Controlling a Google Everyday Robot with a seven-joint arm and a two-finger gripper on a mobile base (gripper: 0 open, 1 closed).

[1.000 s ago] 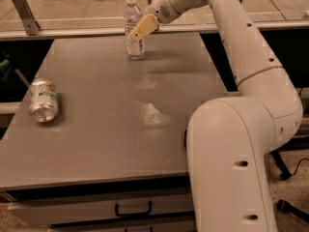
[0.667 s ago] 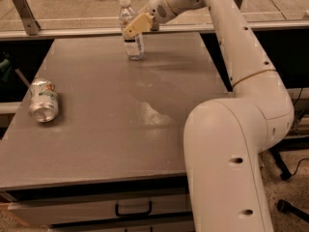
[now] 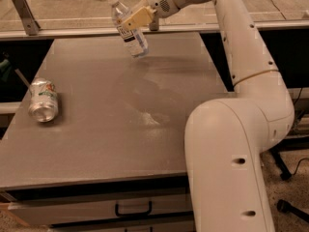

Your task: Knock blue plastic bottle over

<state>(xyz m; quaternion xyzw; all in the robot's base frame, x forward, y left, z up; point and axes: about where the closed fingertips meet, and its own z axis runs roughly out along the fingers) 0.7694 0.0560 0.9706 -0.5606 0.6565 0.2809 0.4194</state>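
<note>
Plastic bottle (image 3: 135, 44) tipsier against end effector (image 3: 127, 22)

- Warm, even light from above; the desk (image 3: 96, 144) reads flat grey-brown.
- A pale sheen lies at the desk's centre.
- A soft, faint shadow lies beside the bottle (image 3: 136, 45) at the far edge, where the gripper (image 3: 136, 18) is brightly lit.
- The arm (image 3: 251, 57), off the right edge, is near white with little shading.
- The can (image 3: 43, 100), by the left edge, glints.
- Deep shade lies below the left and right edges.
</note>
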